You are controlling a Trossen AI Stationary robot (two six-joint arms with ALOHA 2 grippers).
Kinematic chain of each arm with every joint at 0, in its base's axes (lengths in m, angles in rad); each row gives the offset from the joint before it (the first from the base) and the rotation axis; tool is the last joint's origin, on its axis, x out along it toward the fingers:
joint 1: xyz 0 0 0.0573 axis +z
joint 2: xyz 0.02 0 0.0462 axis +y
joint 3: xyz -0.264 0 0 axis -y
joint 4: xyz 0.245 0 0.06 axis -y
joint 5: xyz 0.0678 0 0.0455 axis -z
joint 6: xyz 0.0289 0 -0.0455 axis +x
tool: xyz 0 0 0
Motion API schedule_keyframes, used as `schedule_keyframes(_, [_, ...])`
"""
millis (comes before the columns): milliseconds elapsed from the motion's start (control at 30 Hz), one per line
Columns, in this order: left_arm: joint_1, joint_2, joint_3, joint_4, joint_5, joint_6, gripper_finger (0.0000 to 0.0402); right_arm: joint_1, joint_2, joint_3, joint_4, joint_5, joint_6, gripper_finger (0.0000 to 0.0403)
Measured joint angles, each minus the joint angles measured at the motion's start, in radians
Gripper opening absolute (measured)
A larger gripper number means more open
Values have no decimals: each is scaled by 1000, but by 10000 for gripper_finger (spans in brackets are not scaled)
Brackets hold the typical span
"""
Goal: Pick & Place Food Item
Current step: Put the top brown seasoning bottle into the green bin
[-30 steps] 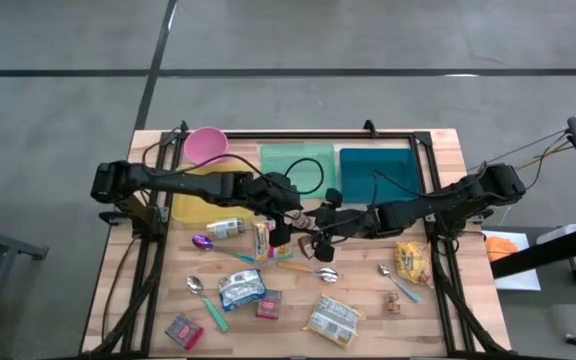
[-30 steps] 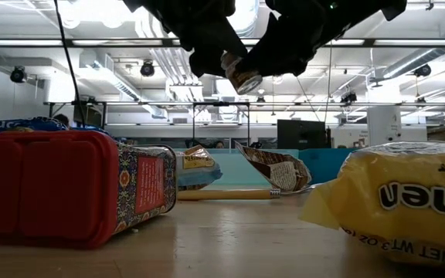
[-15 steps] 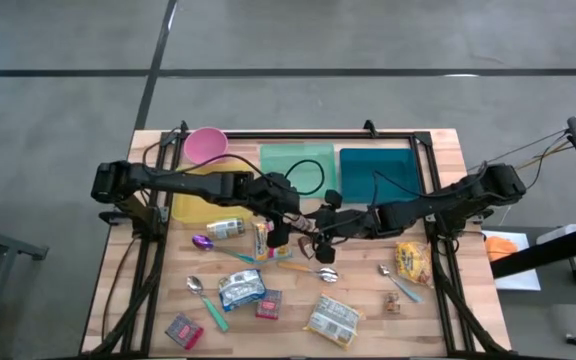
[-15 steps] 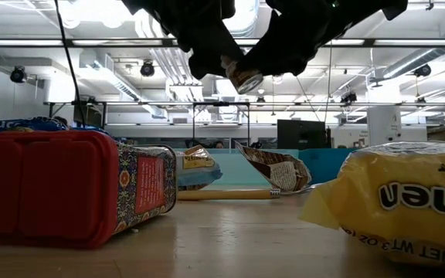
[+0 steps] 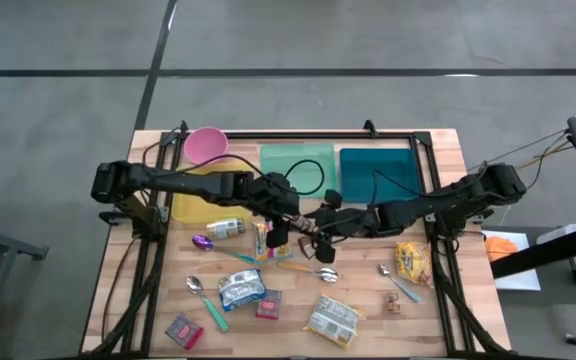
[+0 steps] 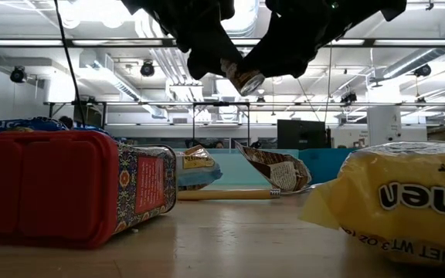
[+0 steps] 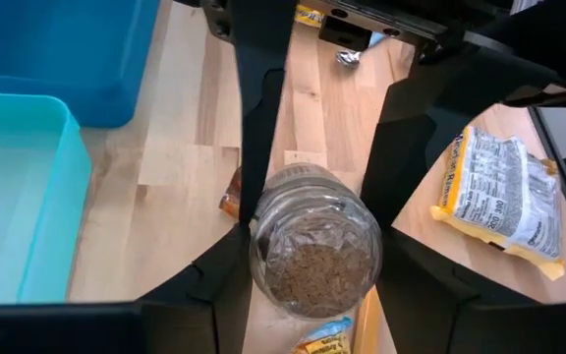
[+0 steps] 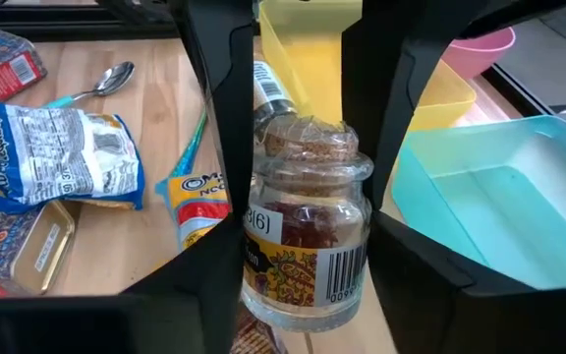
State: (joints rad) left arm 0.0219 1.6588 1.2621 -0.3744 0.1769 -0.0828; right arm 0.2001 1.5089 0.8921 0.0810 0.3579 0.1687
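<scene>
The spice jar (image 8: 303, 236) hangs in the air over the middle of the surface (image 5: 438, 320), caught between the two grippers at the centre of the high view. It is a small clear jar filled with brown grains, with a printed label and barcode on its side. The left gripper (image 5: 290, 226) has its jaws closed against the jar's corked end; the left wrist view looks straight at the round corked top (image 7: 312, 256), with a dark finger pressed on each side. The right gripper (image 5: 320, 226) straddles the jar's body with its jaws on both flanks, though whether they grip firmly or are loosening I cannot tell.

As a judgement, the task is partway done: the jar is picked up and appears to be passing from one arm to the other, and placing it is left.

The containers lie along the upper part of the high view. The pink bowl (image 5: 206, 144) at upper left shows nothing in it, and neither does the yellow tray (image 5: 193, 205) below it. The green tray (image 5: 278, 165) and the blue tray (image 5: 363, 180) each show only a dark cable crossing over them. Loose packets and spoons are scattered over the lower half of the surface.
</scene>
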Motion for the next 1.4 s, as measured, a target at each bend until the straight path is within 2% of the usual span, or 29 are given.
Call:
schedule_keyframes(167, [0,-1,1,5,11,-8,179,1,0,0,0,-3,-16,283])
schedule_keyframes(333, [-1,-1,2,5,-12,-26,179,-1,0,0,0,9,0,321])
schedule_keyframes(500, [8,-4,6,-35,-85,-32,179,0,0,0,-14,53,34,328])
schedule_keyframes(700, [53,-5,56,-153,-186,-47,179,-4,0,0,-174,72,162,329])
schedule_keyframes(833, [110,-5,70,-172,-185,-10,179,-4,0,-4,-213,90,228,329])
schedule_keyframes(1067, [255,4,69,-244,-185,1,179,0,0,-11,-212,91,232,330])
schedule_keyframes(1233, [346,40,68,-286,-178,-16,179,0,0,-14,-212,91,232,330])
schedule_keyframes(1400, [388,103,76,-303,-177,-53,179,0,0,-22,-212,90,232,330])
